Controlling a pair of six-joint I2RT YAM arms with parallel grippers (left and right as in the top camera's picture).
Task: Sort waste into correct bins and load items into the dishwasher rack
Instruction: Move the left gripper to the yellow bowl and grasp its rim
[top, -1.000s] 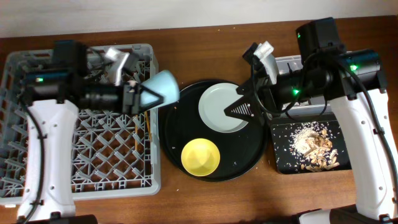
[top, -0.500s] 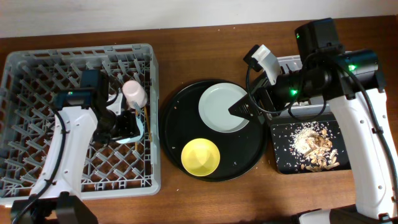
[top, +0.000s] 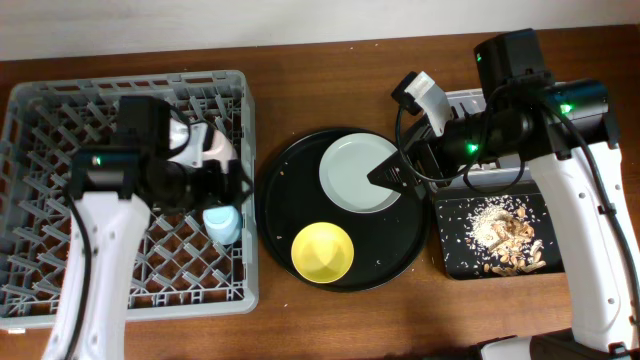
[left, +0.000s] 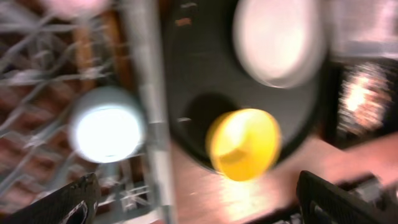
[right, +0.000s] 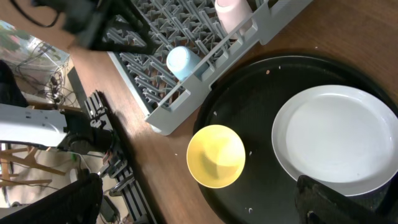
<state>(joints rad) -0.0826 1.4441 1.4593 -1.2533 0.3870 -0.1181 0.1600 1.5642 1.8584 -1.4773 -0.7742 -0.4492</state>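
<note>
The light-blue cup sits in the grey dishwasher rack near its right edge, with the pink cup behind it. My left gripper hovers over the rack between the two cups, open and empty. The blurred left wrist view shows the blue cup and yellow bowl. The yellow bowl and grey-green plate lie on the round black tray. My right gripper is open and empty above the plate's right edge. Chopsticks stand in the rack near its right edge; tissue and wrapper are out of view.
The shallow black rectangular tray at the right holds beige food scraps. The clear tub behind it is mostly hidden by my right arm. Bare wooden table runs along the front.
My left gripper carried the light-blue cup down into the rack, let it go and drew back upward. The right arm has hardly moved.
</note>
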